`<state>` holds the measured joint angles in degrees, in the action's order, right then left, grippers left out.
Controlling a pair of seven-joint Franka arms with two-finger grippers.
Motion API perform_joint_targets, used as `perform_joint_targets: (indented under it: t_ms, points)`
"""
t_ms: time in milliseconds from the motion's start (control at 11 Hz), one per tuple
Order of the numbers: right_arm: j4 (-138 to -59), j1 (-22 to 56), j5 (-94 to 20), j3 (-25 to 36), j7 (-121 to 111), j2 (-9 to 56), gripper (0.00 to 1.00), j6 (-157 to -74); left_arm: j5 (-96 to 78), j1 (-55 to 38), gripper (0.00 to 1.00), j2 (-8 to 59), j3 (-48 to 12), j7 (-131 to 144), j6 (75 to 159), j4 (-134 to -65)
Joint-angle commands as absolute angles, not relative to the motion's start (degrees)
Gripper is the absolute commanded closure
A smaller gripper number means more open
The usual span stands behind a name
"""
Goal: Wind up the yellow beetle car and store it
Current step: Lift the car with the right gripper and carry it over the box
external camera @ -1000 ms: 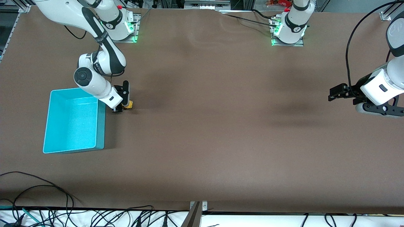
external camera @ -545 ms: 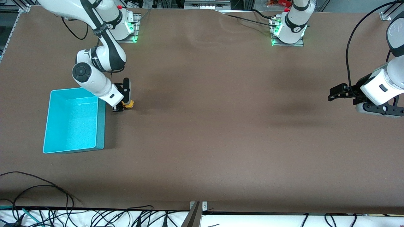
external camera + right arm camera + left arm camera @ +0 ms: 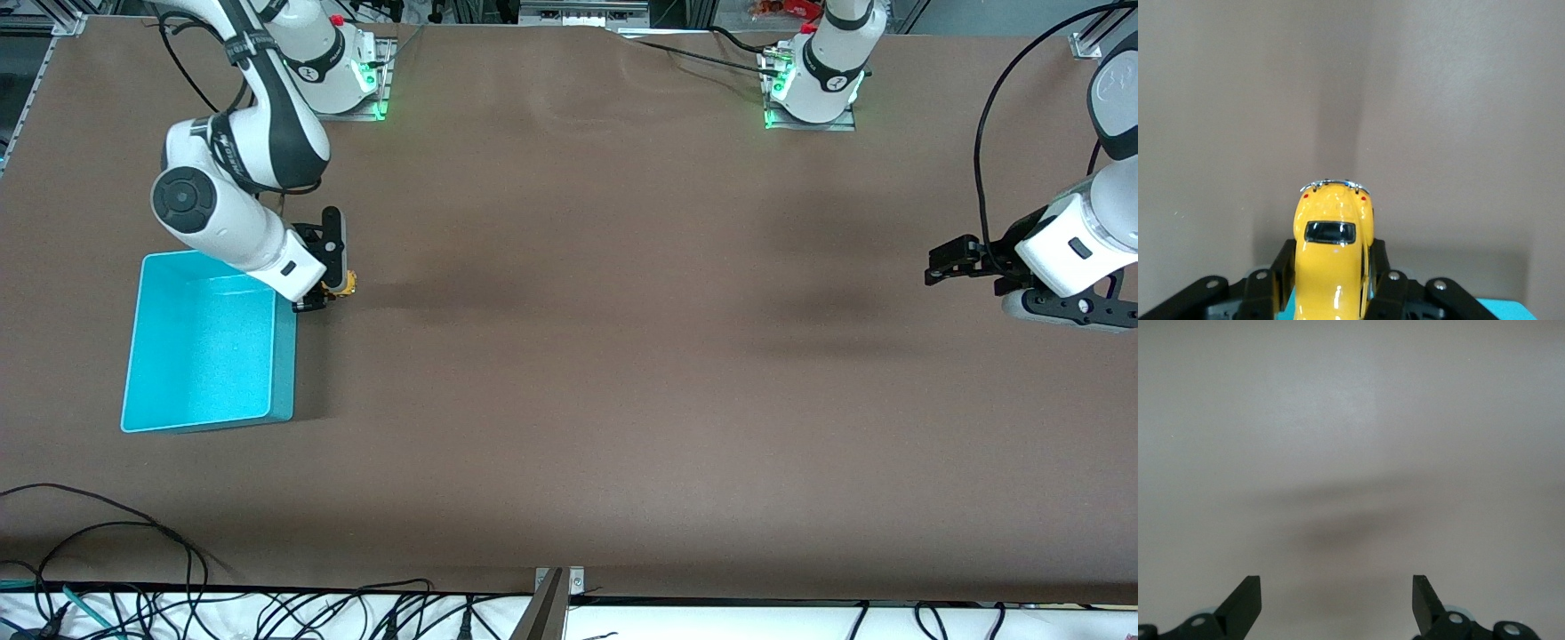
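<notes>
Right wrist view: yellow beetle car (image 3: 1332, 257) points lengthwise out of right pincer (image 3: 1331, 280).

1 yellow beetle car (image 3: 1331, 257), 1 cyan bin (image 3: 206, 418), 2 arms; cables along the edge, approx. several.
</notes>
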<state>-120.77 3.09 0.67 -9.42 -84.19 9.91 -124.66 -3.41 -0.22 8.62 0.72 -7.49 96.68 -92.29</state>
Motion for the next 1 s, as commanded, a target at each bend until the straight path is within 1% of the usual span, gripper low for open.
perform_joint_targets:
  t_ms: [0, 182, 364, 455, 636, 818, 909]
  points:
    - [-114.6, 0.3, 0.5, -9.1, -91.0, 9.0, 1.0, -116.1, -4.1, -0.1, 0.0, 7.9, 0.9, -9.1, 96.7, -92.2]
    - [-111.3, -2.6, 0.5, -8.8, -97.9, 11.3, 1.0, -113.8, -4.0, -0.1, 0.0, 7.9, 0.9, -9.1, 96.7, -92.3]
    - [-109.6, -3.4, 0.5, -6.3, -103.0, 12.8, 1.0, -113.6, -4.0, -0.1, 0.0, 7.9, 0.9, -9.1, 96.7, -92.2]
    - [-108.7, -4.9, 0.8, -6.1, -105.5, 14.2, 1.0, -113.6, -4.0, -0.1, 0.0, 7.9, 0.9, -9.1, 96.7, -92.2]
    - [-105.3, -9.2, 0.4, -5.9, -113.2, 18.6, 1.0, -113.6, -4.1, -0.1, 0.0, 7.9, 0.9, -9.1, 96.7, -92.2]
    - [-102.7, -9.9, 0.4, -2.6, -117.8, 22.7, 1.0, -113.5, -4.1, -0.2, 0.0, 7.9, 0.9, -9.1, 96.7, -92.2]
    - [-102.0, -10.2, 0.4, -1.9, -118.9, 24.8, 1.0, -113.6, -4.1, -0.1, 0.0, 7.9, 0.9, -9.1, 96.7, -92.2]
